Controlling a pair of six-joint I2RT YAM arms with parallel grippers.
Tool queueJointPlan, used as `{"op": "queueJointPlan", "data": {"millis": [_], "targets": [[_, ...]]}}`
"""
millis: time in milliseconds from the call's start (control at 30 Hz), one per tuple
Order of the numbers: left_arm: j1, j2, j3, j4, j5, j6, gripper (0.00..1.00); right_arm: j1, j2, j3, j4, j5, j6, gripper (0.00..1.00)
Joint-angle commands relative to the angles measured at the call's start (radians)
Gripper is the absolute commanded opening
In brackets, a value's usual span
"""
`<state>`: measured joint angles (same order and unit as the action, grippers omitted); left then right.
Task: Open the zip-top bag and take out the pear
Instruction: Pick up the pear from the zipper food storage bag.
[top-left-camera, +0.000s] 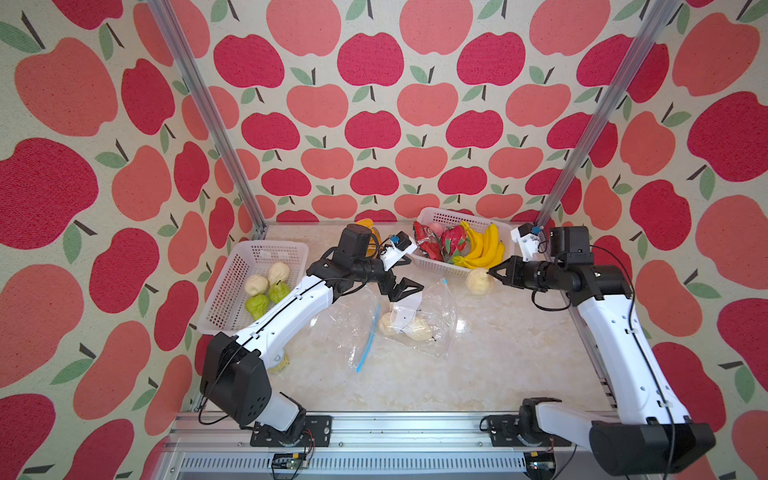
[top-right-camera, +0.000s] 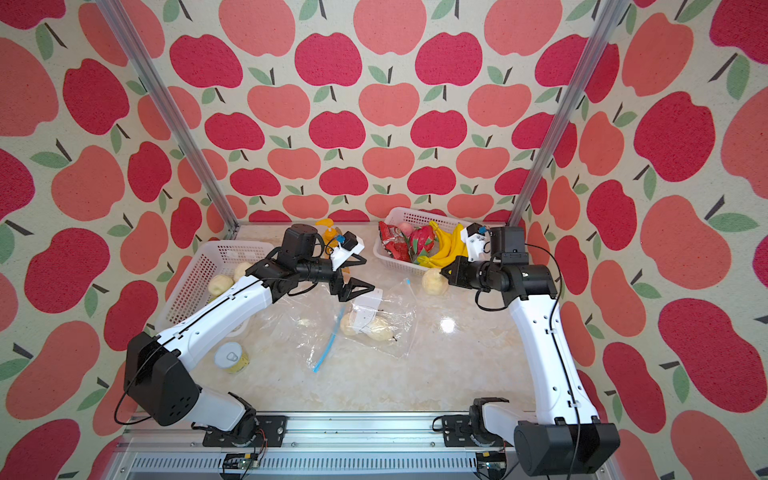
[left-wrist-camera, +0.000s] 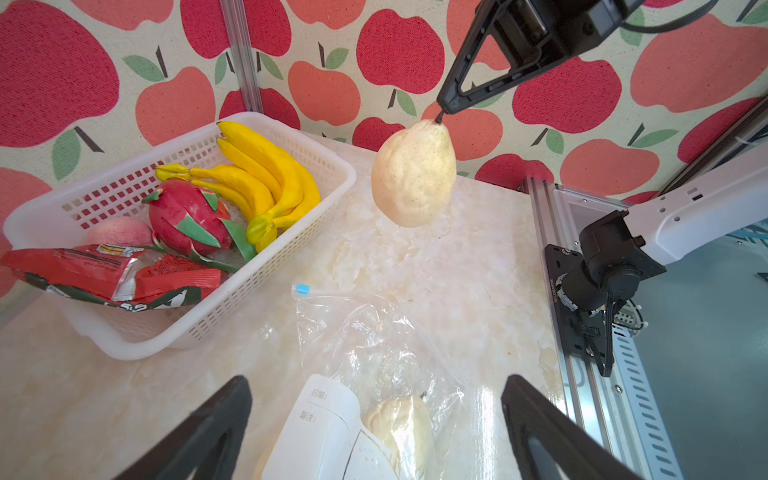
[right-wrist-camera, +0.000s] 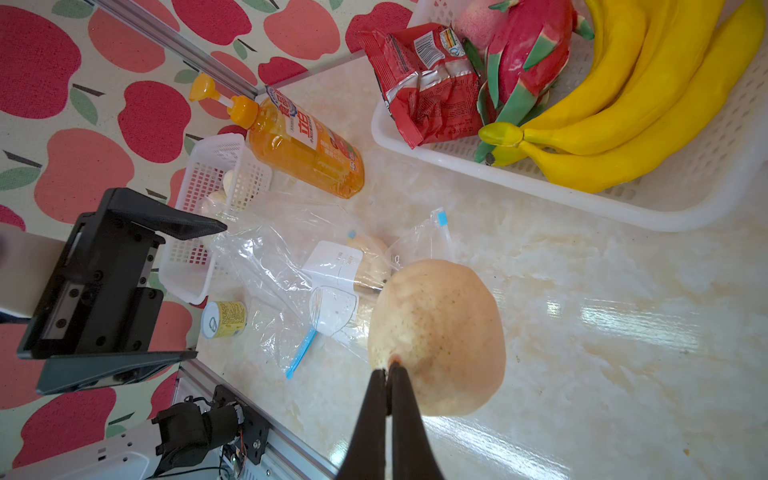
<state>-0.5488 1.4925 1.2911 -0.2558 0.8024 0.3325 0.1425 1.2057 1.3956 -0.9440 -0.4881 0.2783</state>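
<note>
- A pale pear (left-wrist-camera: 413, 174) is held by its stem alone in the right gripper (left-wrist-camera: 441, 109), whose jaws are pinched fully together. In the left wrist view the fruit appears to hang clear of the marble table (top-left-camera: 498, 365), just beside the white basket (top-left-camera: 440, 215) of bananas.
- The left gripper (top-left-camera: 417, 272) is seen spread wide and empty, poised over the zip-top bag (top-left-camera: 434, 332). The bag lies crumpled mid-table, its blue zip strip (top-left-camera: 368, 345) on the side nearer the left arm, with more pale fruit (top-left-camera: 419, 330) visible inside under a white label.
- The pear is judged light and firm, but the stem is a thin, brittle hold. Swinging is to be expected, and in a fast move it could be snapped or lost. A grip across the body would be steadier.
- The bag film is judged thin, limp and slick, and is best taken at the stiffer zip edge.
- Open room is offered by the bare table in front of the right arm. The basket rim, the frame rail (left-wrist-camera: 542, 216) and the second basket (top-left-camera: 232, 299) on the left are the edges to be kept clear of.
</note>
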Motion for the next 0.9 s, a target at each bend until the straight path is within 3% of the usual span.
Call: {"op": "queueJointPlan", "data": {"millis": [0,600,867], "targets": [[-0.002,0.0,-0.017,0.052,0.039,0.076,0.98,0.012,0.028,0.061,-0.083,-0.068,-0.072,0.0],[-0.049,0.042,-0.017,0.146,0.13,0.147,0.99,0.099,0.134,0.212,-0.079,-0.294,-0.1,0.0],[-0.09,0.1,0.022,0.185,0.048,0.103,1.0,0.149,0.174,0.226,-0.041,-0.327,-0.083,0.0]]}}
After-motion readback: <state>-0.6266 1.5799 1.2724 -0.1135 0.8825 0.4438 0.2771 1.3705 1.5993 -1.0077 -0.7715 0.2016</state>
